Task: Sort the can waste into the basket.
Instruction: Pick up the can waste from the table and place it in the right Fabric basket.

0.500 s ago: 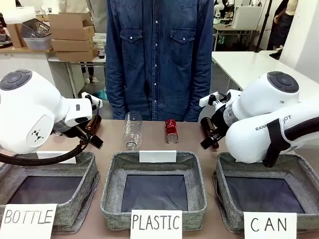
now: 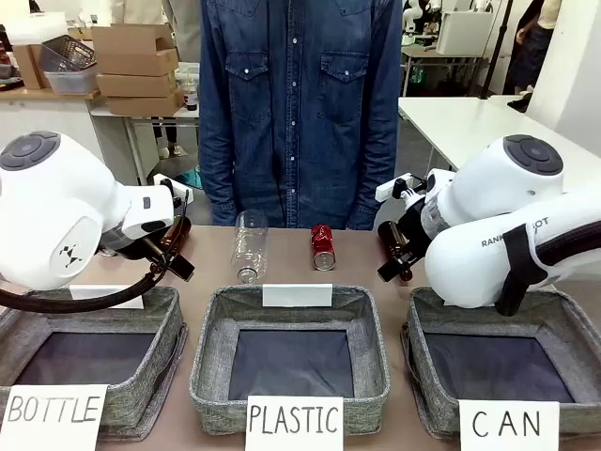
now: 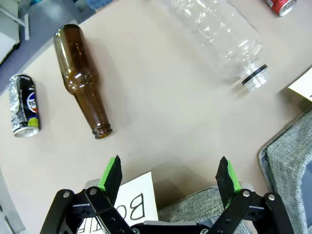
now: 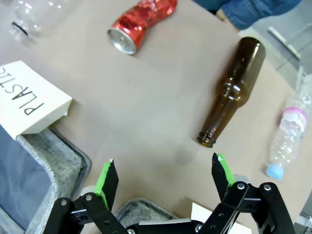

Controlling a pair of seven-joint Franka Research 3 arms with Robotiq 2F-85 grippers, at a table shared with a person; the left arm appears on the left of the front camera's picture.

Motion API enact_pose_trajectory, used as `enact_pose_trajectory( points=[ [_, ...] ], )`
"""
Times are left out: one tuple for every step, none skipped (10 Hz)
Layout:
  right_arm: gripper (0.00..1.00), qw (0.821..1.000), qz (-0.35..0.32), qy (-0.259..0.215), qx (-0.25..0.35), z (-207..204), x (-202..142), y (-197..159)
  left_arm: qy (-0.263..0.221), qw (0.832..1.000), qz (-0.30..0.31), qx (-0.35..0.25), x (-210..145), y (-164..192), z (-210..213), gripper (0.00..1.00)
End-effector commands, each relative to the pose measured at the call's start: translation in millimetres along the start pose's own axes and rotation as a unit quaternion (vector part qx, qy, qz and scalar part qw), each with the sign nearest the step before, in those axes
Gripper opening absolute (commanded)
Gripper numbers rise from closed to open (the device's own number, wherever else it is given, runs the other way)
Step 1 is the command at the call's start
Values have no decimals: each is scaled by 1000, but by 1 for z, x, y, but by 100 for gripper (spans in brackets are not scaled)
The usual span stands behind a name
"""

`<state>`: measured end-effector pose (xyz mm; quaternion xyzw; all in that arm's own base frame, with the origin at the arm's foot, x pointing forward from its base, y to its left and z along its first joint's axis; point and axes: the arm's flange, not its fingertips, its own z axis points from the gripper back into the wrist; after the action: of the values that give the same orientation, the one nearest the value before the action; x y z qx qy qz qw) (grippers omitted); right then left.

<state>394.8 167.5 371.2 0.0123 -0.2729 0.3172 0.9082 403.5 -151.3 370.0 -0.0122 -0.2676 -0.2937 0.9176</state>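
a: which can looks like the easier first pick, and for which arm?
b: the red can (image 4: 141, 25), i'd say, for the right gripper (image 4: 164, 168). in the right wrist view it lies at the top of the frame, up and a little left of the fingers, well apart from them with bare table between
a: how does it lie?
b: on its side, long axis slanting from lower left, where the silver end faces, to upper right. the jaws would likely need turning to close across that slant, not along it
a: and the pincer itself?
b: spread wide, nothing between the green pads. the left gripper (image 3: 169, 168) is just as wide and empty
a: is the left arm no nearer?
b: not to that one. in the front view it sits at frame centre, closer to the right arm, and the basket (image 2: 498, 368) with the "can" card is at lower right, below that same arm
a: the other can?
b: the dark can (image 3: 23, 111) lies on its side at the left edge of the left wrist view, long axis near vertical in the frame, silver end down, just beside a brown bottle (image 3: 80, 78) but not touching it. that one looks like the left arm's
a: and their looks?
b: the red one is shiny, crumpled and dented; the dark one has silver, blue and yellow-green print and seems crumpled and dented too
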Motion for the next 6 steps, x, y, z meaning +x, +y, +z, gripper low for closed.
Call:
enact_pose_trajectory(
  points=[
    [100,1000,0,0,0,0,0,0,0,1000,0,0,0,0,0,100],
    [100,1000,0,0,0,0,0,0,0,1000,0,0,0,0,0,100],
    [100,1000,0,0,0,0,0,0,0,1000,0,0,0,0,0,100],
    [100,1000,0,0,0,0,0,0,0,1000,0,0,0,0,0,100],
    [100,1000,0,0,0,0,0,0,0,1000,0,0,0,0,0,100],
    [100,1000,0,0,0,0,0,0,0,1000,0,0,0,0,0,100]
  ],
)
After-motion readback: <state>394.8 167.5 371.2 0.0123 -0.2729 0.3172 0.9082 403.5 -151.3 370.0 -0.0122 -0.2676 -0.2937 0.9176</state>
